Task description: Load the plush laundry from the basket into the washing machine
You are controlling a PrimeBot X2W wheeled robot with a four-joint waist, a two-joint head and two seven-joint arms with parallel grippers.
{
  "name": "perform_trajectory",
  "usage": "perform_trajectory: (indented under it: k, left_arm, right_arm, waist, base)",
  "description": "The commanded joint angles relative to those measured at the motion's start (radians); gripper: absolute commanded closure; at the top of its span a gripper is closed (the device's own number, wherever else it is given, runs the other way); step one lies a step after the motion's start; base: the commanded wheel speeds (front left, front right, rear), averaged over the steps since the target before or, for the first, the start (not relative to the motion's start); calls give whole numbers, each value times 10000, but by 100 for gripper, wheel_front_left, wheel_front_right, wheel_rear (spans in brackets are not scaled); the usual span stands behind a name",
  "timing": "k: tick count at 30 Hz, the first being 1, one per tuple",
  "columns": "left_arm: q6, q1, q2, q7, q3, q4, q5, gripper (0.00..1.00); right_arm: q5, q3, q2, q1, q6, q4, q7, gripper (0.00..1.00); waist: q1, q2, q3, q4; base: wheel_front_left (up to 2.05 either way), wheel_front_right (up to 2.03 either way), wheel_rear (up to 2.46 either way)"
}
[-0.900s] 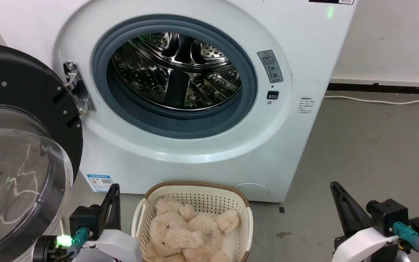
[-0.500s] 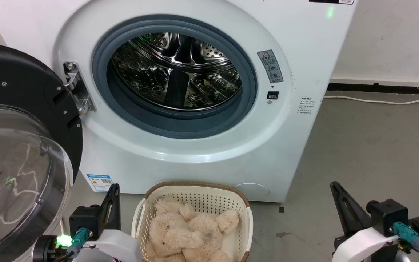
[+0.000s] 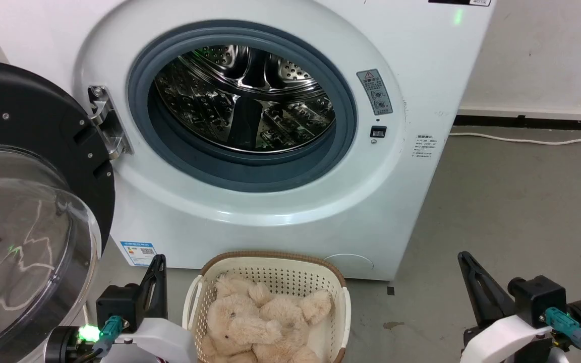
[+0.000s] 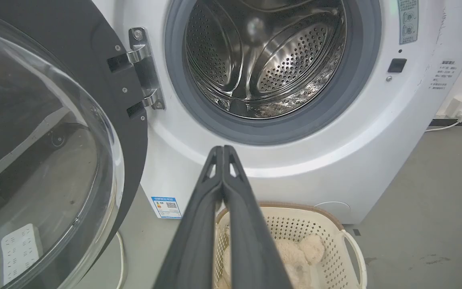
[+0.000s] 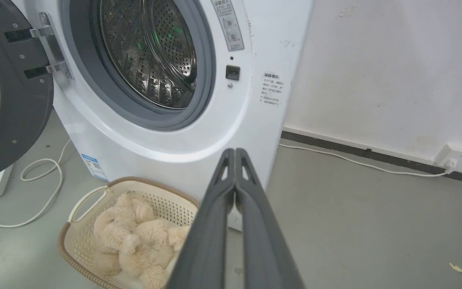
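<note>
The bear [image 3: 265,322] lies in the basket [image 3: 275,258] before the open washer [image 3: 421,60]. The left gripper [image 4: 223,150] and right gripper [image 5: 235,152] flank it, fingers pressed together, empty.

One white washing machine [image 3: 280,222], one round door [image 3: 23,126] swung open at its left, one cream basket [image 3: 270,259] at its foot, one plush laundry bear [image 3: 260,322] in that basket, two dark claws before the machine, left claw [image 3: 158,261] and right claw [image 3: 464,258], one white cable [image 3: 532,140] to its right
</note>
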Motion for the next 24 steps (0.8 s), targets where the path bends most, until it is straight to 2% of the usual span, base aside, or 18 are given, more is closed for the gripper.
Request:
perform_trajectory:
  k: [1,18,19,24]
  left_arm:
    - [-43,-148,1,3,7,-47,26,100]
    - [-43,-148,1,3,7,-47,26,100]
    - [-43,-148,1,3,7,-47,26,0]
    - [31,3,0,-49,-73,4,-16,0]
  right_arm:
    - [-74,-20,45,-121,6,16,3,100]
    - [-74,-20,45,-121,6,16,3,100]
    - [-74,-20,45,-121,6,16,3,0]
    - [82,-25,-3,32,0,-20,-48,0]
  waist:
    - [0,0,0,0]
    - [0,0,0,0]
    - [0,0,0,0]
    - [1,0,5,-2]
  base:
    - [0,0,0]
    - [0,0,0]
    - [0,0,0]
    - [0,0,0]
